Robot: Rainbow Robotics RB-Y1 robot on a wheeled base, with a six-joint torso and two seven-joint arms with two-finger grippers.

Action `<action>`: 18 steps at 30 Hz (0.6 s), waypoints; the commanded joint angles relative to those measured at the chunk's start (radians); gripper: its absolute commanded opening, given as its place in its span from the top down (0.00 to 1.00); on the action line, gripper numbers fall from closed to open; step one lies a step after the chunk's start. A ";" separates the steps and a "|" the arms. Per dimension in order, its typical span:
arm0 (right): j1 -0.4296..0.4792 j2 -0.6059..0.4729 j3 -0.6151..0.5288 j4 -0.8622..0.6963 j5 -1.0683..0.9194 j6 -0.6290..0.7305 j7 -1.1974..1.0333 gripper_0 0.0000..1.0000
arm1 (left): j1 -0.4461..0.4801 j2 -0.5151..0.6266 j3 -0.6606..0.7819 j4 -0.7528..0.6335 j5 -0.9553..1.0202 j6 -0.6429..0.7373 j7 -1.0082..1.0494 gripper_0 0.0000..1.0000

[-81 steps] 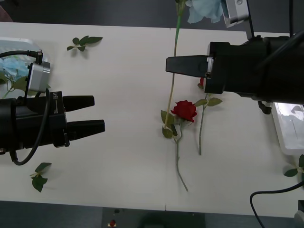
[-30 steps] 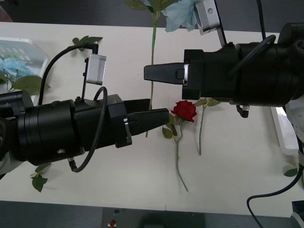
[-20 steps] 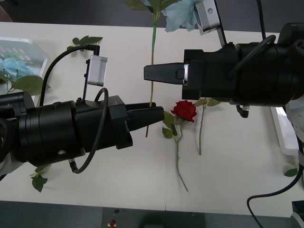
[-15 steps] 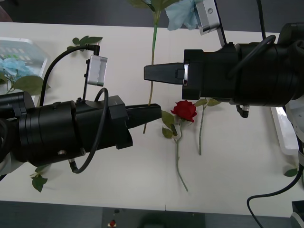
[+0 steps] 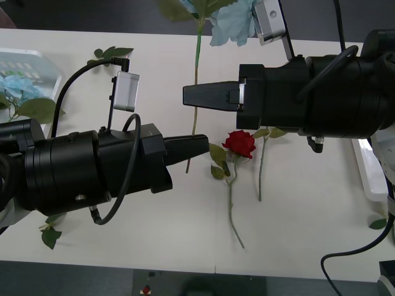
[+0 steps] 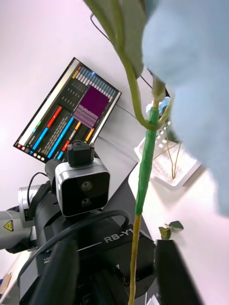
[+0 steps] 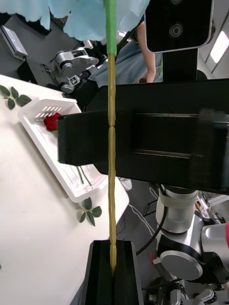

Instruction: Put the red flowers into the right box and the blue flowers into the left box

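A pale blue flower (image 5: 229, 23) hangs upright over the table's middle on its long stem (image 5: 195, 74). My left gripper (image 5: 205, 145) is shut on the stem's lower end, clamped between its fingers (image 7: 101, 274) in the left wrist view. My right gripper (image 5: 187, 97) is higher on the same stem, its fingers (image 6: 62, 271) apart on either side of it. One red rose (image 5: 239, 143) lies on the table beside a second stem (image 5: 261, 169). The left box (image 5: 28, 61) holds a blue flower (image 5: 13, 86). The right box (image 5: 372, 176) holds a red rose (image 7: 51, 121).
Loose leaf sprigs lie at the back left (image 5: 110, 54), front left (image 5: 50, 229) and far right (image 5: 386, 221). Both arms crowd the middle of the table. A monitor (image 6: 67, 109) hangs on the wall behind.
My left arm swung from the left side to the centre and its fingers shut on the stem's lower end. My right gripper carried the flower leftward, then its fingers parted.
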 commanded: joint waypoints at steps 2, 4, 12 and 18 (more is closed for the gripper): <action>-0.037 0.006 -0.002 -0.016 0.000 -0.007 0.042 0.00 | -0.029 0.004 0.007 -0.014 -0.004 -0.026 0.030 1.00; -0.037 0.006 -0.002 -0.016 0.000 -0.007 0.042 0.00 | -0.031 0.004 0.009 -0.014 -0.004 -0.039 0.030 1.00; -0.037 0.006 -0.002 -0.016 0.000 -0.007 0.042 0.00 | 0.014 0.051 0.129 -0.009 0.007 -0.061 0.048 1.00; -0.016 -0.002 -0.002 -0.007 0.006 -0.002 0.042 0.00 | 0.100 0.130 0.291 0.040 0.059 -0.061 0.050 1.00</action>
